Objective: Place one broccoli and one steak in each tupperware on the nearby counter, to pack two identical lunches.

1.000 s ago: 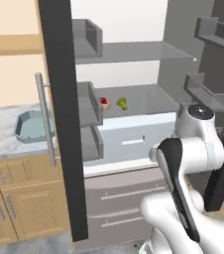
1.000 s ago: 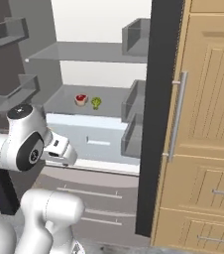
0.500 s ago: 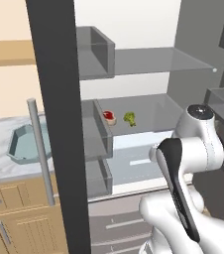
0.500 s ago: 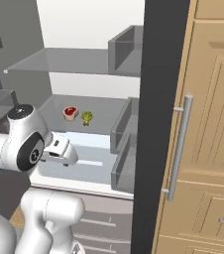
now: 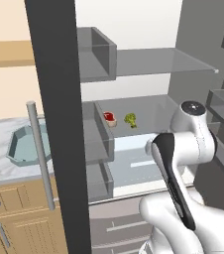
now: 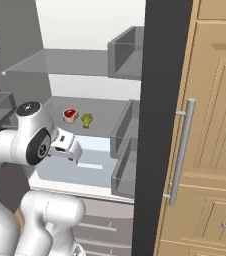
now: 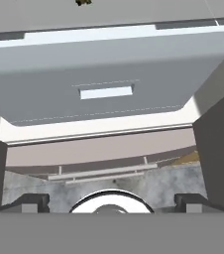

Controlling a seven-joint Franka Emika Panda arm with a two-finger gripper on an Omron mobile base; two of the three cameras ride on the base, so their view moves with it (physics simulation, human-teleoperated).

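Fridge: you are facing the open fridge [image 5: 134,69], both doors swung wide. Every place below is given relative to it.
Steak: you see the steak [image 5: 109,117] on the fridge's middle shelf, about halfway back. It is red on a pale base. In the right base view it shows at [image 6: 70,115].
Broccoli: the broccoli [image 5: 131,119] sits on the same shelf, just beside the steak and apart from it, on the side further from the counter. In the right base view it shows at [image 6: 87,120], and a speck of it at the top edge of the hand view [image 7: 83,2].
Drawer: below that shelf you have a pale blue-grey crisper drawer [image 7: 109,74] with a light slot handle.
Gripper: your gripper [image 7: 109,202] hangs in front of the fridge at about the height of the drawer. Its two dark fingertips [image 7: 29,202] stand wide apart with nothing between them, so it is released and carries nothing. It touches neither steak nor broccoli.
Arm: your white arm [image 5: 183,149] is folded in front of the lower fridge.
Tupperware: the teal tupperware [image 5: 27,146] with cut corners lies on the counter [image 5: 0,163] to the left of the fridge, partly behind the dark door edge. You cannot see anything in it.
Cabinet: a tall wooden cabinet [image 6: 210,125] stands to the right of the fridge.
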